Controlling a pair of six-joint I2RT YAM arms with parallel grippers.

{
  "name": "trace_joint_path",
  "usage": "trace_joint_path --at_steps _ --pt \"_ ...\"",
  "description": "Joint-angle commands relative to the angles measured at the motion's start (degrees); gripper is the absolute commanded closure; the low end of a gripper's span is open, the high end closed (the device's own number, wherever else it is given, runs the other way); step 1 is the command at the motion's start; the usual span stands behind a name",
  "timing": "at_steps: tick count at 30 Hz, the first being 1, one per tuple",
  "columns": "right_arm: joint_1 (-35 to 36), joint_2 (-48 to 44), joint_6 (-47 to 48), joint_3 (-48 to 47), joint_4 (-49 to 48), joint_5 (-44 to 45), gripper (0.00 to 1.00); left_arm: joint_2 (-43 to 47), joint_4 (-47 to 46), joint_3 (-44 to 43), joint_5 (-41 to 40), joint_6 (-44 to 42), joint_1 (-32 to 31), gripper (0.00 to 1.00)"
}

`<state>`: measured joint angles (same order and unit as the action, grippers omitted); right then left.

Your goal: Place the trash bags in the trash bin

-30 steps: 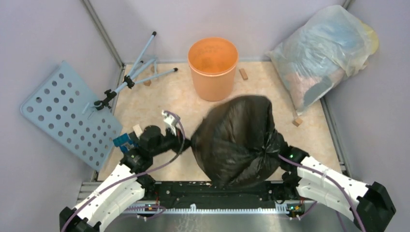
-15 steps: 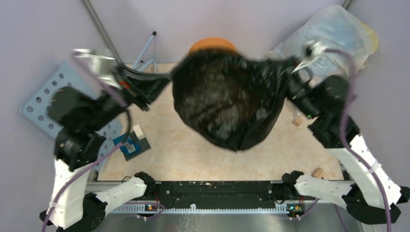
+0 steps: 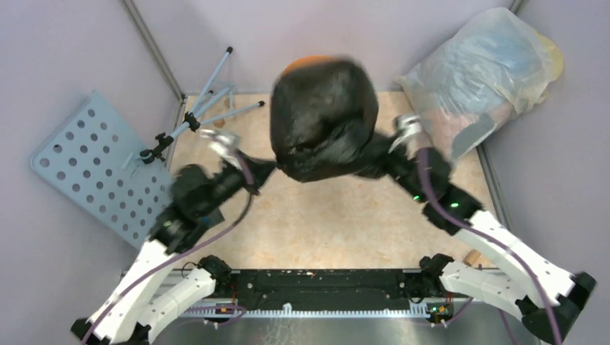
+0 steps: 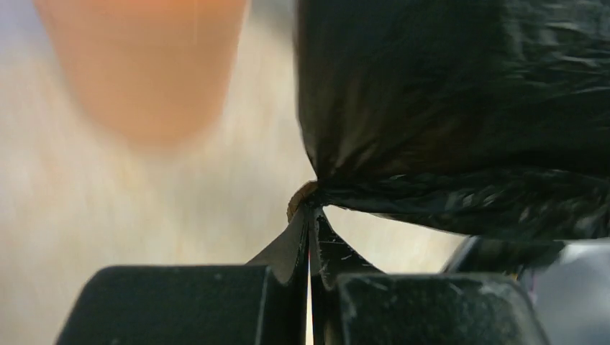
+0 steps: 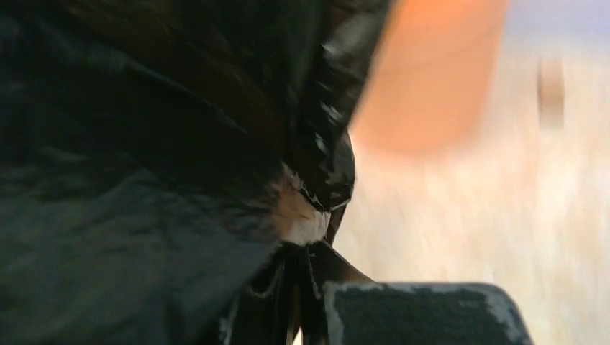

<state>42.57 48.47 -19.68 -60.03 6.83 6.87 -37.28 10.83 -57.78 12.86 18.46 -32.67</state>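
Note:
The black trash bag [image 3: 324,118] is held up between both arms and hides nearly all of the orange trash bin [image 3: 309,61], of which only a sliver of far rim shows. My left gripper [image 3: 267,169] is shut on the bag's left edge; in the left wrist view its jaws [image 4: 311,215] pinch a fold of the bag [image 4: 460,108], with the blurred orange bin [image 4: 144,65] beyond. My right gripper [image 3: 381,154] is shut on the bag's right side; in the right wrist view the bag [image 5: 144,144] fills the left and the bin [image 5: 431,72] shows behind.
A big translucent stuffed bag [image 3: 482,72] leans in the back right corner. A perforated blue-grey panel [image 3: 93,165] and a folded tripod [image 3: 208,108] lie at the left. A small wooden block [image 3: 472,256] lies at the right near the front.
Both arms have lowered from the high spread hold and drawn closer together. The bag has moved back and bunched rounder over the bin.

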Motion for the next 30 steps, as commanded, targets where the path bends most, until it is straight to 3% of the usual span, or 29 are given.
trace_joint_path --at_steps 1,4,6,13,16,18,22,24,26,30 --pt "-0.2 -5.8 -4.5 21.2 3.2 -1.0 1.0 3.2 7.7 16.9 1.6 3.4 0.1 1.0" --pt "-0.2 -13.4 -3.9 25.2 1.8 -2.8 1.0 8.8 5.5 21.2 4.0 4.3 0.1 1.0" --pt "-0.2 -15.5 -2.0 23.7 3.7 -2.5 1.0 10.8 7.0 19.8 4.3 3.9 0.1 1.0" --pt "-0.2 -13.8 6.7 12.6 4.0 -14.7 1.0 5.9 11.8 1.0 11.7 0.8 0.1 1.0" --pt "-0.2 -10.3 9.9 3.7 0.1 -9.7 1.0 0.3 11.9 -11.2 5.2 -2.2 0.1 1.0" --pt "-0.2 -3.8 12.0 -7.4 0.4 -3.1 1.0 -6.4 13.6 -20.7 -1.9 -3.8 0.1 1.0" --pt "-0.3 13.8 13.8 -27.1 9.5 9.3 1.0 -21.3 19.1 -34.4 -10.2 -5.8 0.2 1.0" --pt "-0.9 21.6 12.6 -32.4 17.3 13.5 1.0 -26.7 22.2 -34.7 -10.4 -5.7 0.2 1.0" --pt "-1.6 25.7 11.0 -31.3 23.9 13.0 1.0 -29.2 24.8 -29.7 -9.8 -5.7 0.2 1.0" --pt "-1.8 20.1 8.3 -13.8 24.7 4.4 1.0 -26.4 28.7 -12.5 -5.5 -3.6 0.4 1.0"
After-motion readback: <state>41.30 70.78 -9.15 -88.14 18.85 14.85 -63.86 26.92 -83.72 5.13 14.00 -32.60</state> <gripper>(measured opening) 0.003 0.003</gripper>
